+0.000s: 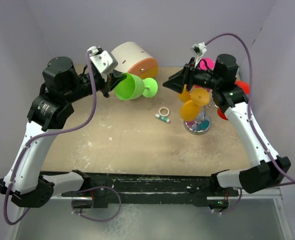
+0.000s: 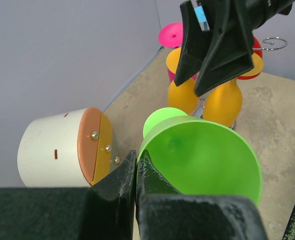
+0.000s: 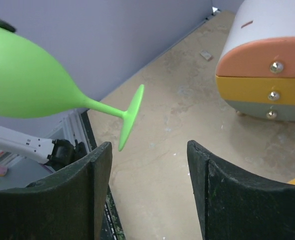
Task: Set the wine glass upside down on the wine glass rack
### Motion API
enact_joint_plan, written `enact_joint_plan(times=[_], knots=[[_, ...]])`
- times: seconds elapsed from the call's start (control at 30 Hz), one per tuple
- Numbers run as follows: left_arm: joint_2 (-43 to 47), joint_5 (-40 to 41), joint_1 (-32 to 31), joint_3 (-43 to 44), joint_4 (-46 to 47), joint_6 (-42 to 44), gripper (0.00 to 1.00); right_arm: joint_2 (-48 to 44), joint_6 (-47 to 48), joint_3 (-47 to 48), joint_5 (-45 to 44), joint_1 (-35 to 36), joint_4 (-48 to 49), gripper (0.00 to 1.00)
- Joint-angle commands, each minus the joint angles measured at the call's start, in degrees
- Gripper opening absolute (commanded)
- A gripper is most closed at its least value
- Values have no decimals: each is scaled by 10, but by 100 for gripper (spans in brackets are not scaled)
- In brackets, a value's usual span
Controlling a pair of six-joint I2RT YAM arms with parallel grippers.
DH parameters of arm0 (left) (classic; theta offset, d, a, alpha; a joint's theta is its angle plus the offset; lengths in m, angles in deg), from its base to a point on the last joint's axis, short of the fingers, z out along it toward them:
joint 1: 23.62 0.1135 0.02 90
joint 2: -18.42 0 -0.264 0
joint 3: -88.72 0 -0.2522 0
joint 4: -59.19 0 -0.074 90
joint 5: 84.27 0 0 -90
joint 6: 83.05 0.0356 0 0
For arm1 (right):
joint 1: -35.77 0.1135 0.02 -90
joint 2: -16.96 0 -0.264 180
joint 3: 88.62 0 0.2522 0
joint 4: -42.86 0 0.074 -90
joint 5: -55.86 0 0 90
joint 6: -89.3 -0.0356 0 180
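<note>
A green wine glass (image 1: 130,86) is held sideways above the table, its foot (image 1: 150,87) pointing right. My left gripper (image 1: 118,81) is shut on its rim; in the left wrist view the fingers (image 2: 122,175) pinch the bowl's edge (image 2: 202,155). My right gripper (image 1: 175,82) is open and empty, just right of the foot. In the right wrist view the foot (image 3: 130,117) hangs above the left finger (image 3: 87,185). The chrome wine glass rack (image 1: 197,127) stands at the right with two orange glasses (image 1: 190,109) hanging on it. A scroll arm of the rack (image 2: 273,44) shows in the left wrist view.
A white drawer box (image 1: 135,60) with orange and yellow fronts stands at the back behind the green glass. A tape roll (image 1: 163,111) and a small tube (image 1: 162,118) lie mid-table. A pink glass (image 1: 206,63) and red glasses (image 1: 242,87) hang on the rack's far side.
</note>
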Motion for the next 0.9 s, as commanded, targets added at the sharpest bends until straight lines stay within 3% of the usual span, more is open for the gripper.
enact_joint_plan(times=[0.0,0.33,0.57,0.87], knots=[[2,2,9,7,36,7,0,26,-26,29,-37,20,21,62],[-4,2,14,9,39,15,0,58,-63,35,-9,57,57,57],[-2,26,14,9,39,30,0,42,-49,30,-37,57,51,52],[-7,-2,14,9,44,14,0,61,-72,37,-20,60,68,46]])
